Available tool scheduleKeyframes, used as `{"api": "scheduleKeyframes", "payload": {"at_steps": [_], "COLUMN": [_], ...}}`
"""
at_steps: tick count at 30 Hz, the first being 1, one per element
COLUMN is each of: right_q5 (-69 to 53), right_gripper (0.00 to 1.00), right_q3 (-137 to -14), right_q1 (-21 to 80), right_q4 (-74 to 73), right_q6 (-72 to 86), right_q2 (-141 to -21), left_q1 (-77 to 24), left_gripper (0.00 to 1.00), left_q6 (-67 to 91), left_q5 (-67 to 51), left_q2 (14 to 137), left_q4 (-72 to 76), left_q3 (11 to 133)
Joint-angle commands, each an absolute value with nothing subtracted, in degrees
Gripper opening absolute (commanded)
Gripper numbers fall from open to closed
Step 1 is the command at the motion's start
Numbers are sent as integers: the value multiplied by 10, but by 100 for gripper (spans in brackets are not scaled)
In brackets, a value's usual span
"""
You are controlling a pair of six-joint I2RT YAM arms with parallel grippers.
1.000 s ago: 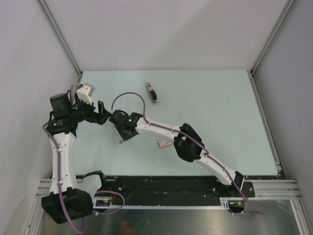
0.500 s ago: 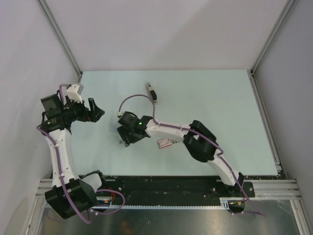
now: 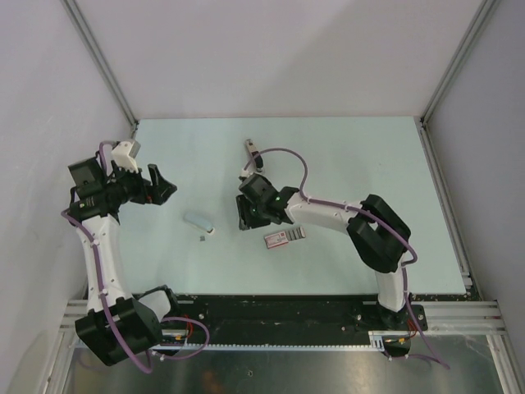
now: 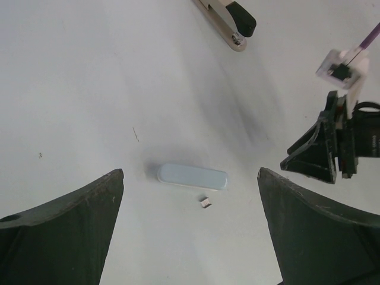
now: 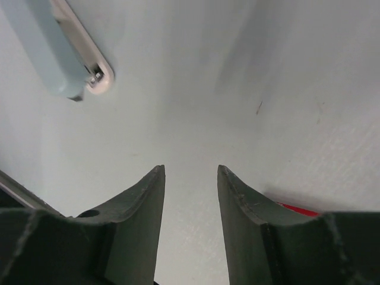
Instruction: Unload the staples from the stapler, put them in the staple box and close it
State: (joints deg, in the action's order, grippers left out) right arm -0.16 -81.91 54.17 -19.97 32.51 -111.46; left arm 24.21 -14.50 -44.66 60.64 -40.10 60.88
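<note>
Pale green worktop [image 3: 394, 164] is hemmed by walls at left, back and right, and its widest bare stretch is the right half. One stapler [image 4: 225, 21] lies toward the back near the middle, close behind the right arm's wrist. The right gripper [image 5: 190, 169] has its fingers narrowly parted, nothing between them. The left gripper [image 3: 164, 182], near the left wall, is spread wide and holds nothing. Between the two grippers lies one pale blue oblong [image 4: 193, 177], with one tiny piece of the staples [image 4: 205, 202] just beside it. One red-and-white box [image 3: 285, 237] sits beside the right gripper.
</note>
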Motion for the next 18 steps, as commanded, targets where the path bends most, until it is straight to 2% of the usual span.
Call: {"api": "scheduleKeyframes", "payload": {"at_steps": [1, 9, 18], "right_q5": [-11, -1, 27], "right_gripper": [43, 37, 34], "right_q3": [-807, -778, -699], "right_q1": [552, 552, 542], "right_q4": [-184, -197, -195], "right_q6": [339, 342, 353], "right_q2": [-1129, -1138, -1097], "left_q1": [248, 236, 166], "left_gripper": [99, 100, 100], "left_q6": [-144, -146, -154], "left_q5": [-472, -470, -408], "left_q2": [596, 595, 590], "left_q4": [-400, -400, -400], "left_q3": [615, 616, 606]}}
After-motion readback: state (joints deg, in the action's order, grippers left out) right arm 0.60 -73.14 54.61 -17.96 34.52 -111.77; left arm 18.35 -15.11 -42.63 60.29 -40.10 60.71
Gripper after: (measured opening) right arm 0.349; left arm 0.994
